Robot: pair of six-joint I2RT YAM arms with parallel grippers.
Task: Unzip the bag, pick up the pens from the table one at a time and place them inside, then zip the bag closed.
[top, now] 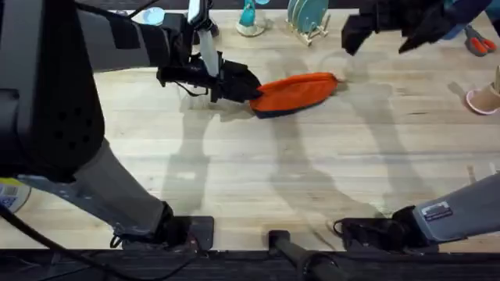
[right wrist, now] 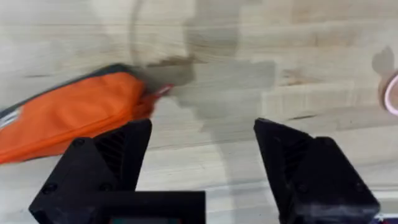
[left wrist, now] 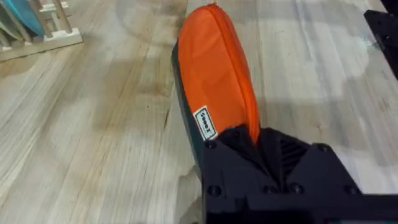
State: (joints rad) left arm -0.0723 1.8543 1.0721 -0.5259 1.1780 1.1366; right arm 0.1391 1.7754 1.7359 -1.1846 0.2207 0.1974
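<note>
- Here, your bag (top: 298, 93) lies on the surface (top: 258, 172), toward its far side, long and orange with the navy strip along its near edge.
- Your left pincer (top: 248, 88) is clamped on the bag's left end; in the left wrist view the black fingers (left wrist: 249, 146) close over the orange fabric beside a small white label (left wrist: 205, 123).
- Along the bag's top ridge the zipper line looks closed, as far as you can see it.
- Your right pincer (right wrist: 202, 146) hangs above the bag's right end, its jaws wide apart and holding nothing.
- In the right wrist view, a small red pull tab (right wrist: 160, 91) sticks out of the bag's right end, just beyond the left finger (right wrist: 112, 155).
- Beyond the bag, at the far edge, you have a rack (top: 307, 22) with teal plates.
- Far to the bag's right, a pink-rimmed object (top: 484, 97) sits at the surface's edge.
</note>
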